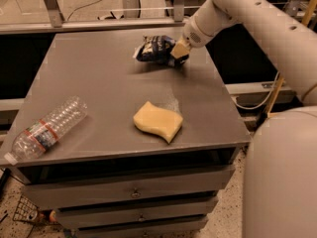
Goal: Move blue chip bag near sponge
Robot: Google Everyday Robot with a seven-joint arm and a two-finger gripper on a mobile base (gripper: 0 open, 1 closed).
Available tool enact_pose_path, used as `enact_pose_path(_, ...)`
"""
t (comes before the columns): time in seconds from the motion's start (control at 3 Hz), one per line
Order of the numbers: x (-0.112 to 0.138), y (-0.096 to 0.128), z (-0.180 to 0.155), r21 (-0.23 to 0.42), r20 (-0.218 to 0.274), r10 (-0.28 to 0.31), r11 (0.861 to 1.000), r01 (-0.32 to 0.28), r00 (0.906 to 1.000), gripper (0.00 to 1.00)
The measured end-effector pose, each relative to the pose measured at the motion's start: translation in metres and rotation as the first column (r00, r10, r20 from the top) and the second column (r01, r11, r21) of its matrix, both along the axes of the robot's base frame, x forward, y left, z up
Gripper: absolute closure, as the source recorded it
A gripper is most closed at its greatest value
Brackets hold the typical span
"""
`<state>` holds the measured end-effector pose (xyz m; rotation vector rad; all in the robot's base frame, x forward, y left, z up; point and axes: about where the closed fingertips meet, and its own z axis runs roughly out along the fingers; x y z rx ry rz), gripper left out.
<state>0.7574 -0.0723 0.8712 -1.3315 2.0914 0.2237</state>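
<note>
In the camera view, my pincer (179,50) is clenched on the right end of the blue chip bag (152,48) at the far side of the counter (99,88), well apart from the sponge (157,121) near the front. I'd grip firmly, carry the bag low, and set it just beside the sponge without nudging it.

A robot lab: big white robot arm (262,19), grey drawer cabinet (99,83), cables (94,4) on the floor. Its gripper (179,49) holds the blue chip bag (152,48) at the back.

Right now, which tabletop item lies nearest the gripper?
The blue chip bag: the gripper holds its end, while the sponge and water bottle lie well away.
</note>
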Motion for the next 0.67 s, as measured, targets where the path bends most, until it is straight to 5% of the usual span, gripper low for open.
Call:
enact_pose_path(0.33, -0.021, -0.035, 0.031, -0.021, 0.064, -0.01, 1.0, 0.011, 0.9979, 1.0)
enact_pose_path(0.67, -0.074, -0.054, 0.057, -0.042, 0.075, 0.065, 0.997, -0.062, 0.9951, 1.0)
